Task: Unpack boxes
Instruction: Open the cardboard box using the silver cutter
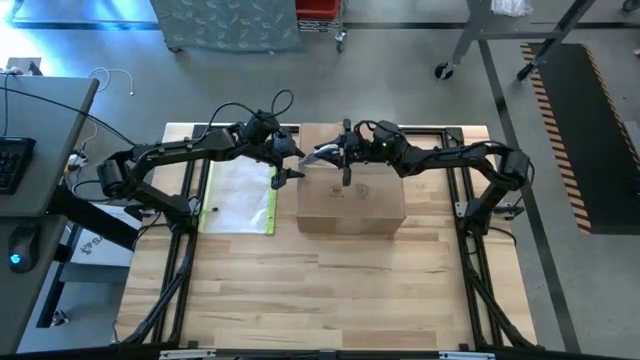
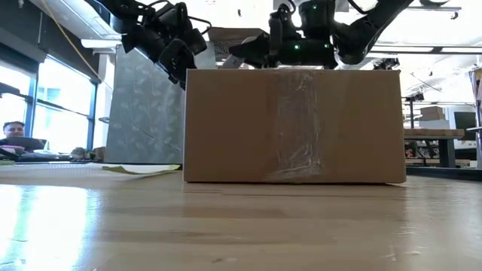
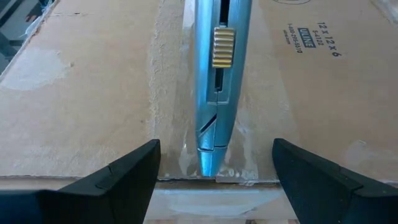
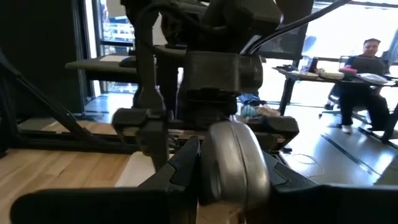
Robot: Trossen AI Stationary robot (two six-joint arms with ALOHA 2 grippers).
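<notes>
— cardboard under me: the carton sits mid-worktop, flaps taped down, clear sleeve just beside it.

— and your fingers?

— my right fingers are clamped on the blue cutter, its tip at the tape seam. my left fingers stand apart, hovering at the carton's top edge.

— advice?

— i'd keep the blade shallow, follow the seam straight, left clear.

Two matte black jointed arms, the left arm and the right arm, are built of slim tubular links and blocky joint housings, with thin black cables looping above the wrists; a small green light glows on the right wrist; the left gripper's fingers are black, wedge-shaped
</notes>
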